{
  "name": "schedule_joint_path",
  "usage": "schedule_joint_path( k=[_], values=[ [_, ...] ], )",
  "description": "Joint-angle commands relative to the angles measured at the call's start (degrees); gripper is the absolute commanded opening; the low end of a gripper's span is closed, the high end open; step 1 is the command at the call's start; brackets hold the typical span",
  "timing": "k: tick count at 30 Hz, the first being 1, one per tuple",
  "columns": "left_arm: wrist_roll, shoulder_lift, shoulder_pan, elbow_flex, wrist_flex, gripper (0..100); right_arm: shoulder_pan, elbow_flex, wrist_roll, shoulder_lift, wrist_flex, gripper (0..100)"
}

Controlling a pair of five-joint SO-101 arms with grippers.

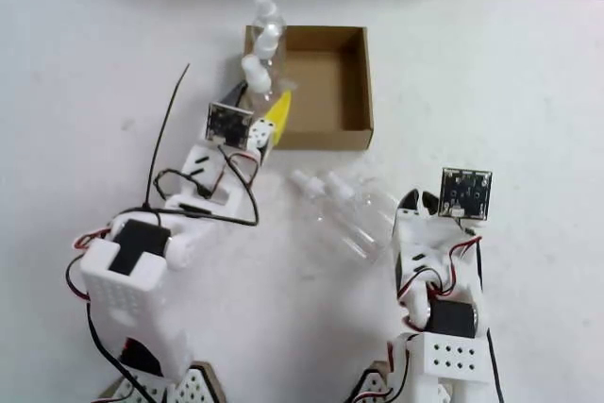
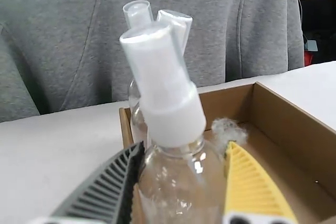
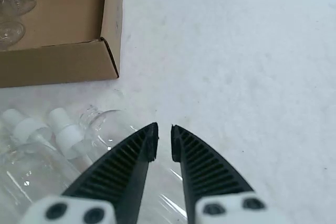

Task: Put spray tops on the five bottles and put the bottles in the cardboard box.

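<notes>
While your left pincer (image 2: pixel 184 182) pinches capped bottle (image 2: pixel 168 145) just inside cardboard box (image 1: pixel 326 139) left wall, beside two standing bottles (image 1: pixel 269 35), lower straight down; right pincer (image 3: pixel 164 142), barely parted, empty, hangs over lying bottles (image 1: pixel 344 214) off box's front.

The bottle (image 2: pixel 176 182) is clear, glossy plastic. Its spray top (image 2: pixel 163 87) is smooth white plastic with a soft sheen. The cardboard box (image 2: pixel 286 124) is matt brown paperboard. The left end effector (image 2: pixel 184 153) is ribbed matt plastic, grey and yellow, and the right end effector (image 3: pixel 164 132) is ribbed black plastic. The counter (image 3: pixel 236 51) is matt white and faintly grained. The grey cloth (image 2: pixel 63 40) looks soft.
</notes>
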State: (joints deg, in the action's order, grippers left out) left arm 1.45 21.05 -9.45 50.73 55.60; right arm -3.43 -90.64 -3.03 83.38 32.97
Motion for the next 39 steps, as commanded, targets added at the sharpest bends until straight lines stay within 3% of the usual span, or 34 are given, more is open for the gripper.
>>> schedule_joint_path(
  k=[1, 8, 18, 28, 33, 39],
  values=[
    [0.26, -0.66, 1.36, -0.09, 1.32, 22, 0.04, 0.26, -0.62, 0.57, -1.27, 2.7],
    [-2.02, -0.66, 1.71, 0.00, 1.05, 37, 0.13, 0.26, -0.62, 0.57, -1.27, 2.7],
    [-2.20, -1.71, 2.59, 0.00, 1.05, 38, 0.13, 0.26, -0.62, 0.57, -1.27, 2.7],
    [-1.93, -17.80, 2.95, 9.58, -4.04, 38, 0.04, -0.70, -0.62, 0.57, -3.03, 2.8],
    [-1.85, -33.27, 1.80, 19.78, -10.90, 38, 0.04, -0.70, -0.62, 0.48, -3.03, 2.8],
    [-1.76, -51.74, 0.92, 26.20, -30.15, 37, 0.04, -0.70, -0.62, 0.48, -3.12, 2.8]
  ],
)
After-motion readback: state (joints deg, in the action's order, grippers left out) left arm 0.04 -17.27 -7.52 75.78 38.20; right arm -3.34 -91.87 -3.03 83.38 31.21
